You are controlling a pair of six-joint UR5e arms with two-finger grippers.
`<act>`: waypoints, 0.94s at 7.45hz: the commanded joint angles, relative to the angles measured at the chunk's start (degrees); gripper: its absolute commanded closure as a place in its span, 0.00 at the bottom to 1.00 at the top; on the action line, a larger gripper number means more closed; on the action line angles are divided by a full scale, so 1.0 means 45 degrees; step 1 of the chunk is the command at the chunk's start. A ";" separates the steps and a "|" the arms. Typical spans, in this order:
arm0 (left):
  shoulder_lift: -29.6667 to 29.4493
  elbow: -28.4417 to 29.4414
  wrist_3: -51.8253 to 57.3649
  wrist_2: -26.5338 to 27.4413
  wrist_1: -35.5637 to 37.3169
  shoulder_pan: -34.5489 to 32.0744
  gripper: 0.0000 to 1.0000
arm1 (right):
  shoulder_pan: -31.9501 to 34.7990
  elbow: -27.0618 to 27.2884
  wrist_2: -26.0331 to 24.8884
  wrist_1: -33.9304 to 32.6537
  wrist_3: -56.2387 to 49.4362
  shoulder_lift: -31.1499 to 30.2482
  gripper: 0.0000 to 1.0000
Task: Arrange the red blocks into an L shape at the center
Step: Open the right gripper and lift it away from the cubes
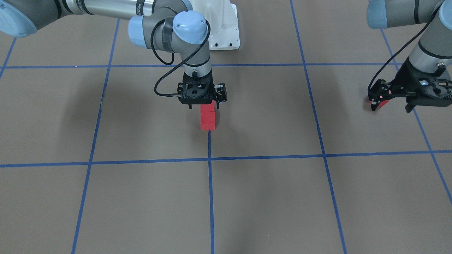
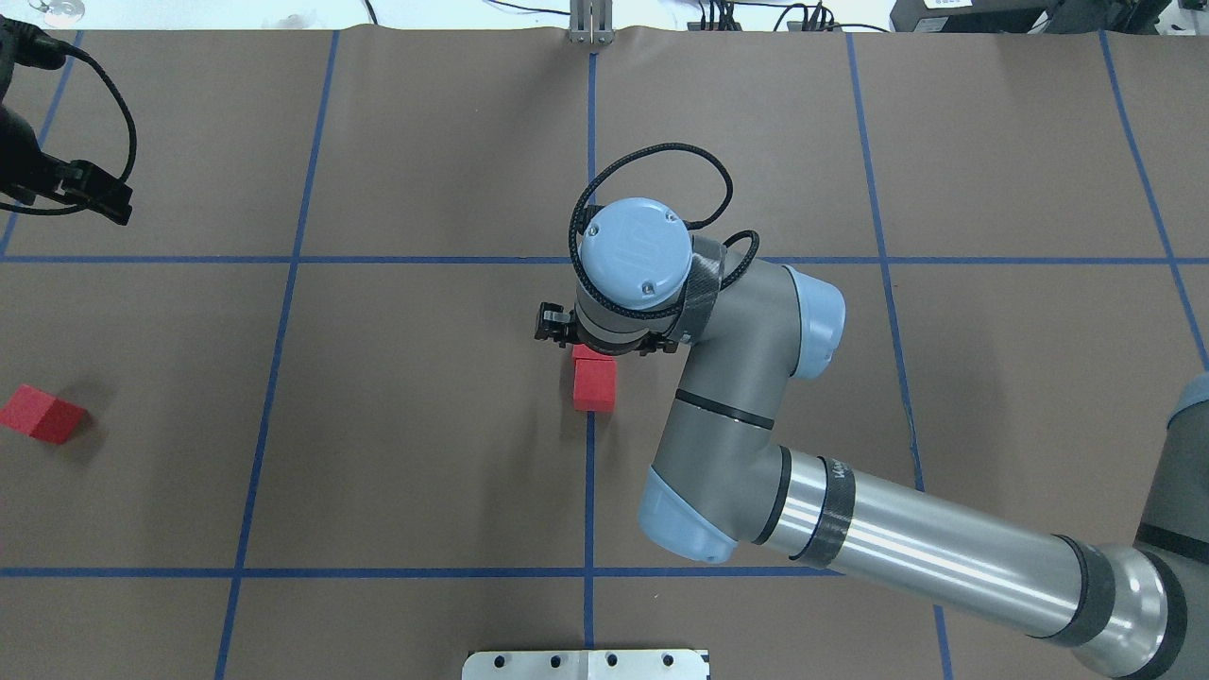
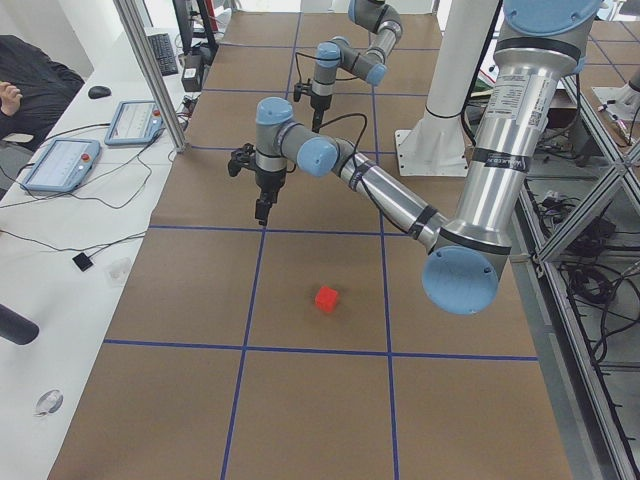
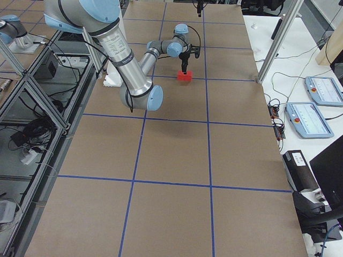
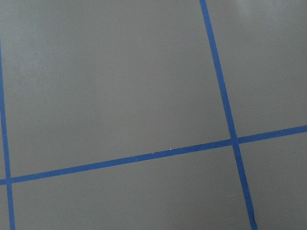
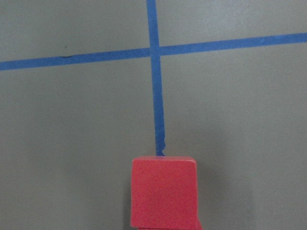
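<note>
Across the brown table (image 2: 425,142), blue tape lines (image 2: 283,260) mark out large squares. On my overhead feed the right arm (image 2: 897,543) reaches in from the right to the middle of the table. The left arm (image 3: 400,195) stretches out over the table's left end.

The right gripper (image 1: 204,106) points straight down over the centre line. Its fingers stand apart, one on each side of the robot-side block of the pair, with a clear gap on at least one side. The left gripper (image 1: 391,109) hangs above the table with its fingers spread too, and nothing between them.

Two red blocks (image 1: 208,118) lie touching in a short row on the centre tape line, near the table's middle. My right wrist feed shows the line running up to the outer block's edge.

The third red block (image 2: 42,414) sits alone far out on the left side. It is turned askew to the grid and well apart from the left gripper.
</note>
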 commanded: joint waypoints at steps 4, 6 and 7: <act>0.4122 -0.0439 -0.1027 -0.0020 -0.4952 0.0035 0.00 | 0.2152 0.2521 0.1422 -0.1058 -0.2838 -0.2485 0.01; 0.5376 0.0575 -0.0989 -0.0273 -0.7658 0.0132 0.00 | 0.2583 0.2521 0.1444 -0.0922 -0.4416 -0.3169 0.01; 0.5693 0.1043 -0.1008 -0.0273 -0.8596 0.0307 0.00 | 0.2837 0.2483 0.1561 -0.0941 -0.4948 -0.3231 0.01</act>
